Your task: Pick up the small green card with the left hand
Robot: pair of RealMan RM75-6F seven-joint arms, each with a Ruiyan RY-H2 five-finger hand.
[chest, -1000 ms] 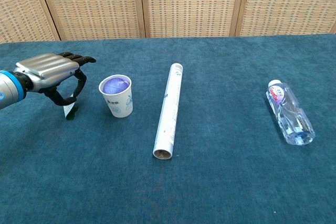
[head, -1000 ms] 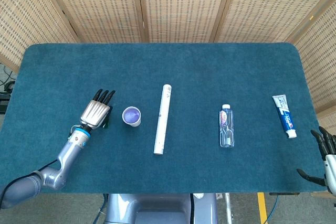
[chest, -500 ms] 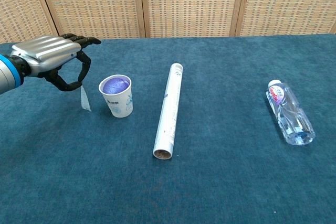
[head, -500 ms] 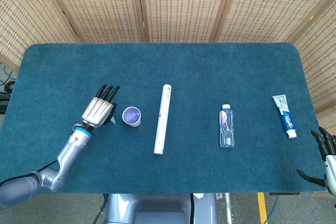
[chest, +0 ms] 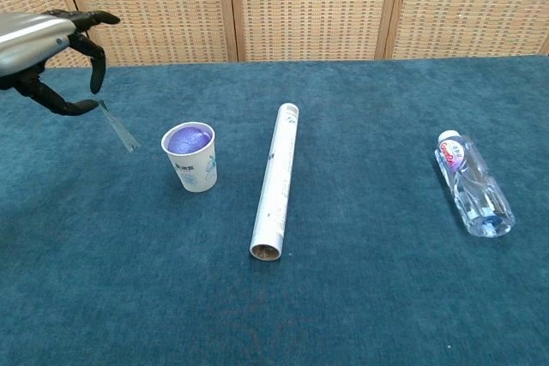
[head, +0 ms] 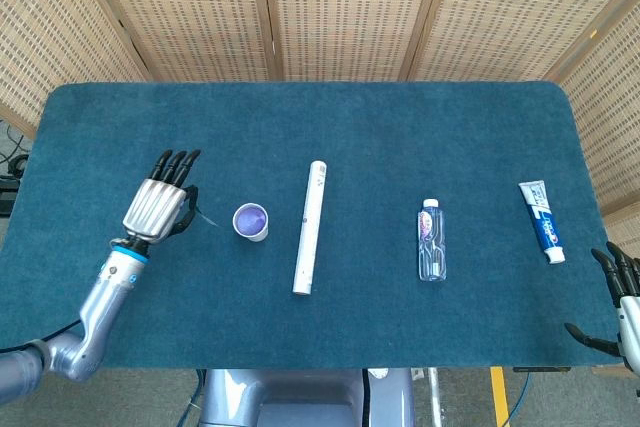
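My left hand (head: 158, 205) (chest: 45, 51) is raised above the left part of the blue table and pinches the small green card (chest: 118, 127) between thumb and a finger. The card (head: 204, 217) hangs edge-on below the fingertips, clear of the cloth, looking like a thin pale sliver. My right hand (head: 618, 297) shows only at the bottom right edge of the head view, off the table, with its fingers apart and nothing in them.
A paper cup (chest: 192, 155) with purple contents stands just right of the card. A white rolled tube (chest: 275, 177) lies mid-table, a small water bottle (chest: 473, 183) to its right, and a toothpaste tube (head: 541, 220) near the right edge.
My left hand rose from the cloth and drew back to the left, carrying the card up with it. The right hand stayed put.
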